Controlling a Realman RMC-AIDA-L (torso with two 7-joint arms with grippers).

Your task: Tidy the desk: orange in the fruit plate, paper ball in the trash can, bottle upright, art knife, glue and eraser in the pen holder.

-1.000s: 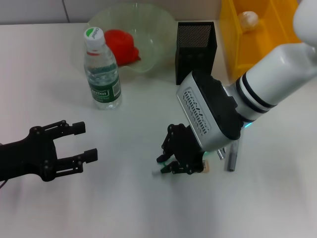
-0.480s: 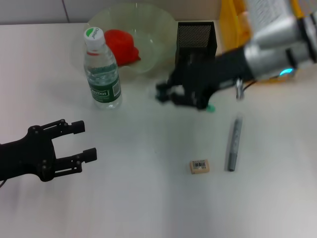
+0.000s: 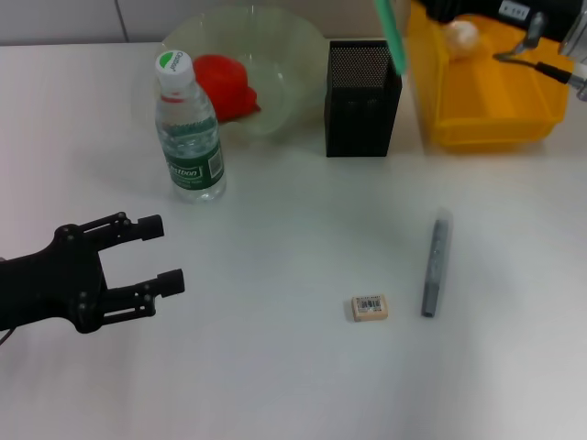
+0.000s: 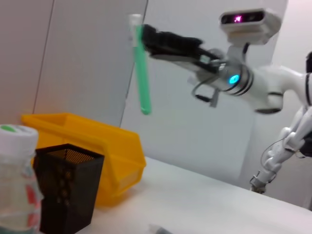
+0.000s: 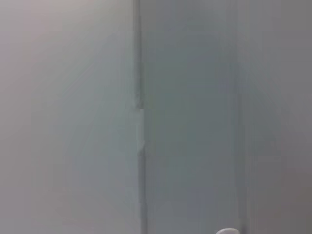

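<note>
Vs 0.5 s ago: right claw (image 4: pixel 146 36) went from low by the pen holder (image 3: pixel 362 87) to high above it, clamped on green glue stick (image 4: pixel 142 73) hanging straight down. Left claw (image 3: pixel 151 257) parked, fingers apart. On table (image 3: pixel 275 367) below right claw: 1 eraser (image 3: pixel 370 308), 1 art knife (image 3: pixel 434 263), 1 bottle (image 3: pixel 187 131) upright.

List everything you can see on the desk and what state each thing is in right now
Water bottle: upright, capped.
Orange: in the fruit plate.
Paper ball: in the yellow bin.
Green stick: held above the pen holder by right gripper.
Eraser: lying on desk.
Grey art knife: lying on desk.
Left gripper: open, empty.
</note>
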